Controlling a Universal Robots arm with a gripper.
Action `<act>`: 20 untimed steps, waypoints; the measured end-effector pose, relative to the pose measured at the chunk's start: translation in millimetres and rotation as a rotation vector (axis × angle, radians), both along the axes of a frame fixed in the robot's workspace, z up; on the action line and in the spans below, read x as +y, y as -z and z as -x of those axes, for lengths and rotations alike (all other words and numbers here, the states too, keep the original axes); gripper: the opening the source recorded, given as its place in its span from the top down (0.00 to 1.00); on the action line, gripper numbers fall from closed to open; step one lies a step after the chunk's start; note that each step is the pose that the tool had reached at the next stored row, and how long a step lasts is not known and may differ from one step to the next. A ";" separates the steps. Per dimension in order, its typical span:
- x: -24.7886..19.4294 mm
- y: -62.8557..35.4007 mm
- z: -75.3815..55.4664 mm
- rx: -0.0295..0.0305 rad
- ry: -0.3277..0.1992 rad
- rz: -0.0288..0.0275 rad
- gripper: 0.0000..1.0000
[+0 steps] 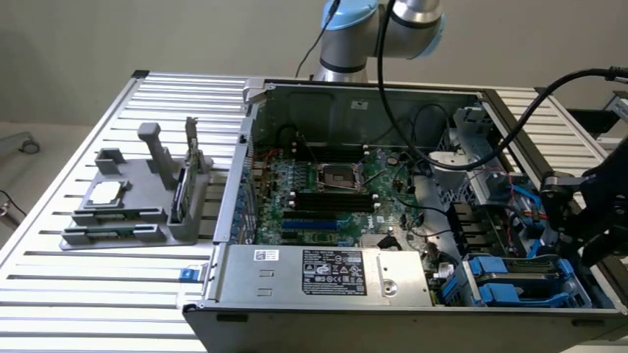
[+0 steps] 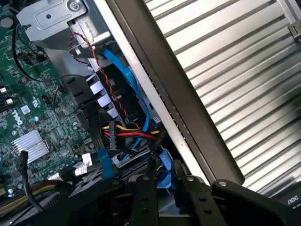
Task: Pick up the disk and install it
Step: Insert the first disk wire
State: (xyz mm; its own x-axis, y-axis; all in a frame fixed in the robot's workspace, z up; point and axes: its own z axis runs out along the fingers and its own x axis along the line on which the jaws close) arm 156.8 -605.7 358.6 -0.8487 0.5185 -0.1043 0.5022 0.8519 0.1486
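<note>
My black gripper (image 1: 587, 250) hangs over the drive bay in the near corner of the open computer case (image 1: 245, 184), at the exterior view's right. In the wrist view, the fingers (image 2: 143, 190) stand close on either side of a blue plastic carrier edge with grey metal beneath it. This is the disk (image 2: 164, 174), seen edge-on with its labelled face hidden. The gripper (image 2: 165, 188) is partly open. The disk sits in the bay, beside the case's side wall (image 2: 160, 84).
Blue caddies (image 1: 510, 283) sit in the bay beside the gripper. Blue, red and yellow cables (image 2: 127, 134) cross the gap by the motherboard (image 1: 324, 191). The power supply (image 1: 324, 272) lies along the case front. A grey parts fixture (image 1: 137, 198) stands on the slatted table at the exterior view's left.
</note>
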 end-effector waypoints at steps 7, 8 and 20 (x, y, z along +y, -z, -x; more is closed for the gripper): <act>2.2 7.3 0.8 0.0099 0.068 0.0082 0.73; 2.6 8.2 1.0 0.0114 0.076 0.0090 0.73; 11.9 16.6 4.6 0.0292 0.150 0.0091 0.73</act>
State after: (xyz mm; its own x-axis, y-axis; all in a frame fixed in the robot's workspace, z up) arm 152.2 -593.7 342.0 -0.7645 0.6389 -0.0860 0.6280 0.7682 0.1247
